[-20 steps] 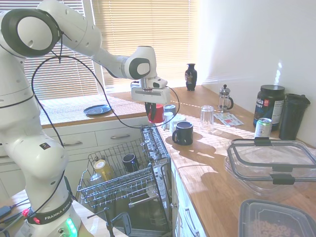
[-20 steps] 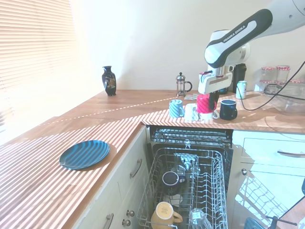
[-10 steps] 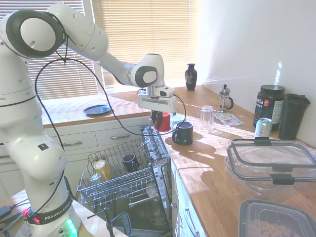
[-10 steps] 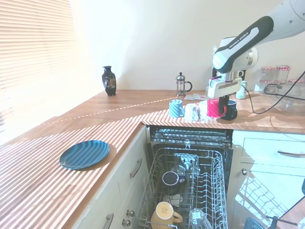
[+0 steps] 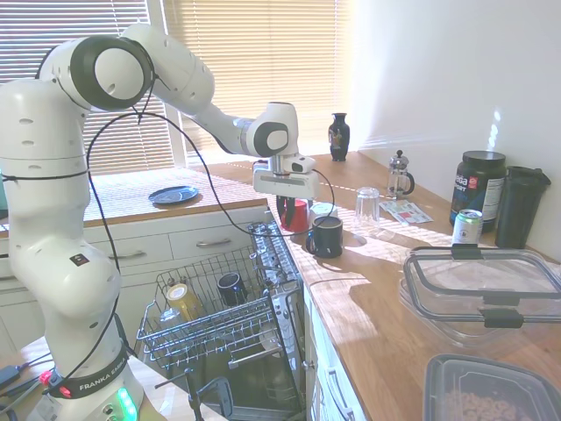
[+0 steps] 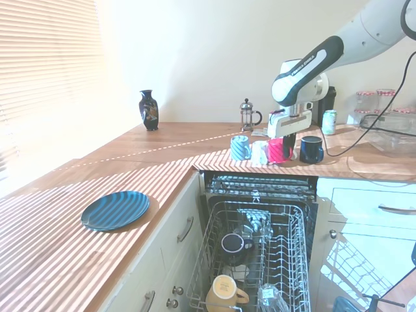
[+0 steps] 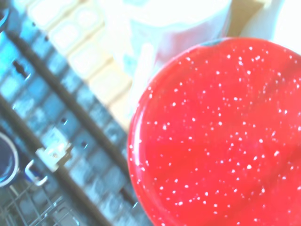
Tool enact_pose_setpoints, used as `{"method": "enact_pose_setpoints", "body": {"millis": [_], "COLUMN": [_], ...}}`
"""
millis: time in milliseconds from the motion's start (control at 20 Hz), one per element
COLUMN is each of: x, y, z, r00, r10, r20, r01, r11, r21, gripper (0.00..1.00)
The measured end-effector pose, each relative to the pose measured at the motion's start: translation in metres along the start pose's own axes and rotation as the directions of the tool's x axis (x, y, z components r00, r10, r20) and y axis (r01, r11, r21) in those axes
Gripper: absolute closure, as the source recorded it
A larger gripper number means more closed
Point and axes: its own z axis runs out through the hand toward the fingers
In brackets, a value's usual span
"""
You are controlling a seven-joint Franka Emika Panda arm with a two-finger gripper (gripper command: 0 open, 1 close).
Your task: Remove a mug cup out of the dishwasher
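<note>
Red mug cup (image 5: 298, 214) seen clamped in pincer (image 6: 283, 147), at surface (image 6: 195, 146) level above dishwasher (image 6: 257, 253) rack. Wrist view alone shows white speckles on mug cup. 2nd ext. view: 1 navy mug (image 6: 311, 149) beside pincer, 2 pale cups on other side.

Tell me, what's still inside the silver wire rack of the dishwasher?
In the silver wire rack sit a black mug with a pale rim, a tan mug and some clear glassware. The dark dishwasher interior behind is visible.
</note>
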Motion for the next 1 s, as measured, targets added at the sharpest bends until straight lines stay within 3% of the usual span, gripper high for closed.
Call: {"method": "enact_pose_setpoints", "body": {"millis": [450,500,1000], "x": [0.033,0.035,0.036], "y": [-0.012,-0.013,-0.016], "z": [0.021,0.023,0.027], "r00": [1.0,1.0,1.0], "r10": [0.0,0.0,0.005], "r20": [0.013,0.014,0.02], "r01": [0.001,0.001,-0.004], "r11": [0.999,0.999,0.998], "r21": [-0.037,-0.04,-0.06], "gripper": [1.0,0.0,0.0]}}
